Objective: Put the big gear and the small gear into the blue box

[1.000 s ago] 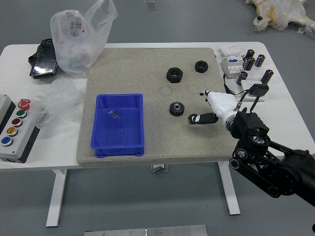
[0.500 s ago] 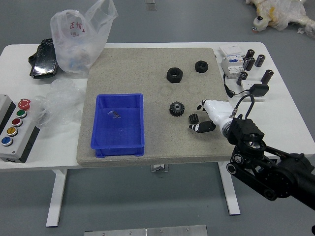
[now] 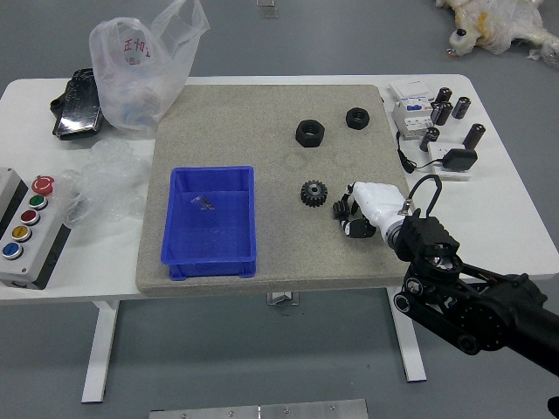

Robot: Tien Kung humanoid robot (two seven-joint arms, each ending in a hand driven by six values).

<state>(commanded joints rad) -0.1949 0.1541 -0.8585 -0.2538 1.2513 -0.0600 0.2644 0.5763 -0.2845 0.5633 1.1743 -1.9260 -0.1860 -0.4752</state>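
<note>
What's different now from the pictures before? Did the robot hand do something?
Yes! The right hand moved left, and its fingers curled in around the small gear. It looks like it has taken hold, but the gear hasn't clearly moved. The big gear and the blue box stayed where they were.

Solid blue box (image 3: 188, 266), black gear (image 3: 314, 193), speckled grey-beige mat (image 3: 279, 253), white table (image 3: 515, 209), left button panel grey-white with red, green, yellow and blue buttons
</note>
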